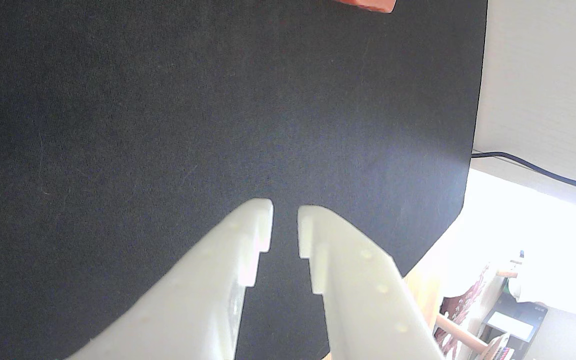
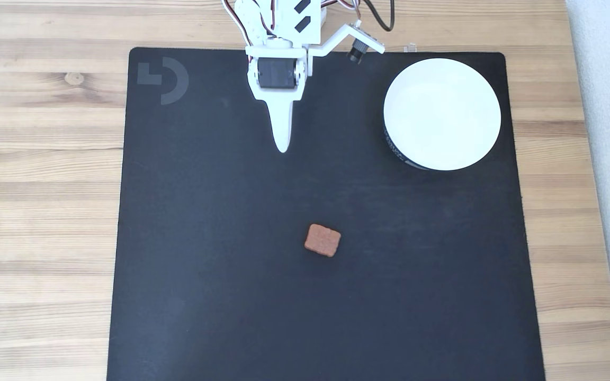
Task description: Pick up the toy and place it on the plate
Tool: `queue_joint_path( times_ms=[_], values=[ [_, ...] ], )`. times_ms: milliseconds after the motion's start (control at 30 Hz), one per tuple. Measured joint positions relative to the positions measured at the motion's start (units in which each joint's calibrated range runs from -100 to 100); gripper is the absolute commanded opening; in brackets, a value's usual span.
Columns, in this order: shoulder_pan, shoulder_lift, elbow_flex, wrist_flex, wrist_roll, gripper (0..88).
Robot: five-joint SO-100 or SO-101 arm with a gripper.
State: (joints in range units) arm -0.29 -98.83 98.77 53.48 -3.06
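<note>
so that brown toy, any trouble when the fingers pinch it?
Probably stiff: the toy looks like a flat, biscuit-like block that holds its shape. It lies flat on the mat, so it is unlikely to roll. Its rough surface should grip, but being so low it leaves little edge to catch.

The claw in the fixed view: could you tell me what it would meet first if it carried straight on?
Probably the toy, slightly right of the claw's line; bare black mat lies between. Height is unclear.

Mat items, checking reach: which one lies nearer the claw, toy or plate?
The toy, the small reddish-brown square below the claw in the fixed view; the white plate sits farther off, at the mat's right corner.
</note>
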Motion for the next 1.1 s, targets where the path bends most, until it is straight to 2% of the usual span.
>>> queue_joint_path(
  times_ms=[233, 1100],
  values=[
    [0.42, 0.0, 0.0, 0.0, 1.96, 2.5],
    [0.33, 0.0, 0.0, 0.0, 1.96, 2.5]
  ],
)
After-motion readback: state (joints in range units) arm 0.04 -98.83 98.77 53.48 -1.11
